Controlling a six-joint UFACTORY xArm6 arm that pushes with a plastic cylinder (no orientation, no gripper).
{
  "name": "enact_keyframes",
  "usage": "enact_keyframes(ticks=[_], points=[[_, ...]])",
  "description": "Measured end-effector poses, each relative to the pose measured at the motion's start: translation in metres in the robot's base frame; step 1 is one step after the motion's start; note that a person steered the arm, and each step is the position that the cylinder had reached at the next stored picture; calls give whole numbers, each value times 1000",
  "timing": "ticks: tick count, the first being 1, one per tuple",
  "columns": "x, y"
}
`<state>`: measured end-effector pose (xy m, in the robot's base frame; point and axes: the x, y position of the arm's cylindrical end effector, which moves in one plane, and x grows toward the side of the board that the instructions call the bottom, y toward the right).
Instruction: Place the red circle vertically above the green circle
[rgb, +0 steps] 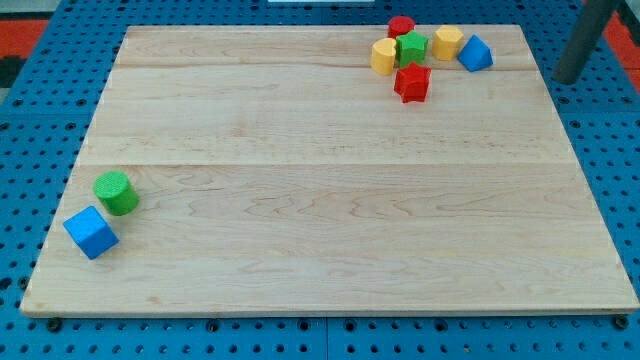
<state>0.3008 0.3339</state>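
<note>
Camera view, inventory: red circle (401, 25) at counter (330, 230) top, among clustered blocks; green circle (116, 192) lower left, touching blue cube (91, 232). My tip (568, 78) off the counter's right edge; no claw.

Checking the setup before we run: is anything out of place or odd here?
Nothing is damaged or toppled. My tip sits off the board at the view's right, far from the red circle and green circle.

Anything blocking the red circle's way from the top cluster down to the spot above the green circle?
Yes. The green star and red star sit just below the red circle, the yellow block lower-left. Beyond them, nothing until the green circle.
</note>
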Motion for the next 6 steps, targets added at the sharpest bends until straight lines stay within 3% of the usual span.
enact_keyframes(ticks=[1,2,3,4,5,6], points=[[-30,10],[-88,-41],[-109,-54],[-109,-112],[-109,-207],[-106,-250]])
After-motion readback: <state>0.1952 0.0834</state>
